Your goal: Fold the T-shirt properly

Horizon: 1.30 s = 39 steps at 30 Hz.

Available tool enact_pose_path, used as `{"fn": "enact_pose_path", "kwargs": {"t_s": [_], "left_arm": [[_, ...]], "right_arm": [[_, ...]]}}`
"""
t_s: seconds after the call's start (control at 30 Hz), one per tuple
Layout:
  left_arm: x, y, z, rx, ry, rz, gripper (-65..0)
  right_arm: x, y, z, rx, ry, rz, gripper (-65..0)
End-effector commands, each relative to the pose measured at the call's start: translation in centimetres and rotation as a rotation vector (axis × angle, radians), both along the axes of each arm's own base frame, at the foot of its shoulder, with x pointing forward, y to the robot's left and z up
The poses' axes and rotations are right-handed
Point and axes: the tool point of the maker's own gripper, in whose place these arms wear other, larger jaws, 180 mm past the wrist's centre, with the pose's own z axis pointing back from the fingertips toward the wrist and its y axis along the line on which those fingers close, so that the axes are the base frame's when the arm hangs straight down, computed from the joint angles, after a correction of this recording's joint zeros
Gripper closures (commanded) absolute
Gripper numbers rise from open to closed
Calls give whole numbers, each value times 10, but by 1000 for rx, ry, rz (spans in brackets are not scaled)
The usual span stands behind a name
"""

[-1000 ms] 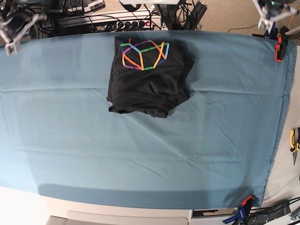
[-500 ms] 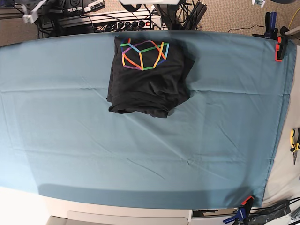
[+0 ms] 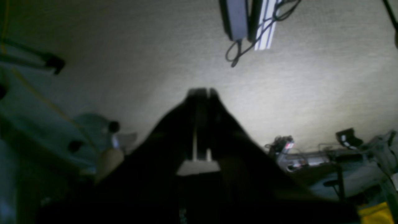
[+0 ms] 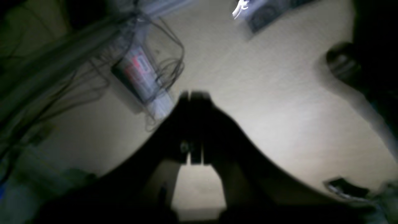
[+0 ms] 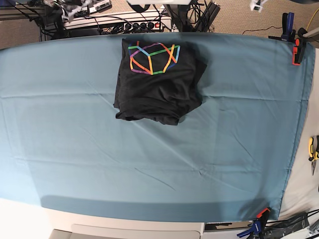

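Note:
The black T-shirt (image 5: pixel 157 82) lies folded into a rough square on the teal table cloth (image 5: pixel 149 159), at the far middle of the table, its rainbow line print (image 5: pixel 153 59) facing up. Its near edge is bunched and uneven. Both arms are off the table beyond the far edge. Only blurred bits of them show in the base view, the right arm (image 5: pixel 75 5) and the left arm (image 5: pixel 256 5). My left gripper (image 3: pixel 202 91) is shut and empty over the carpet. My right gripper (image 4: pixel 194 93) is shut and empty over carpet and cables.
An orange clamp (image 5: pixel 297 50) holds the cloth at the far right corner, and another clamp (image 5: pixel 259 219) holds it at the near right. Yellow pliers (image 5: pixel 312 149) lie off the cloth on the right. Power strips and cables (image 5: pixel 124 22) run behind the far edge.
Both arms have drawn back from the table's far corners, down and inward along the far edge, nearly out of the base view. The T-shirt has not moved.

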Motion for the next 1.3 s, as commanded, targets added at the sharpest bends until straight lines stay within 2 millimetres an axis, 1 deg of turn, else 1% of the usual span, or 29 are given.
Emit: {"fn": "enact_pose_path", "kwargs": {"t_s": [0.0, 0.07, 0.1, 0.13, 0.23, 0.3, 0.37, 0.47, 0.53, 0.6, 0.7, 0.8, 0.83, 0.93, 1.07, 1.1, 1.27], "left_arm": [[0, 5, -5, 19, -12, 8, 0], [4, 9, -24, 93, -20, 60, 0], [5, 11, -32, 134, -10, 93, 0], [8, 9, -40, 156, -14, 125, 0], [25, -15, -59, 134, -64, 177, 0], [40, -34, -66, 111, -95, 199, 0], [53, -57, -71, 81, -106, 194, 0], [73, -93, -73, 26, -124, 178, 0], [84, -117, -73, -11, -136, 183, 0], [85, -139, -72, -48, -104, 184, 0], [78, -170, -69, -128, -39, 167, 0], [70, -185, -66, -164, 6, 142, 0], [68, -188, -65, -167, 13, 137, 0], [67, -185, -66, -154, 18, 117, 0], [66, -159, -70, -11, 15, 100, 0], [66, -155, -70, 7, 16, 103, 0], [65, -145, -71, 15, 17, 101, 0]], "right_arm": [[8, -15, 0, -71, -8, 34, 0], [17, -21, -8, -157, 6, 82, 0], [25, -19, -11, -171, -4, 95, 0], [33, -16, -13, -171, -28, 96, 0], [62, -5, -16, -164, -109, 97, 0], [75, 7, -18, -149, -136, 94, 0], [79, 20, -21, -128, -142, 91, 0], [65, 39, -29, -116, -69, 67, 0], [60, 52, -33, -98, -50, 47, 0], [56, 64, -35, -67, -31, 21, 0], [44, 71, -37, -41, 26, 14, 0], [33, 74, -37, -29, 70, 14, 0], [31, 74, -37, -29, 74, 14, 0], [29, 74, -38, -29, 74, 14, 0], [29, 77, -38, -26, 73, 14, 0], [29, 77, -38, -25, 73, 14, 0], [29, 77, -38, -25, 73, 14, 0]]}}
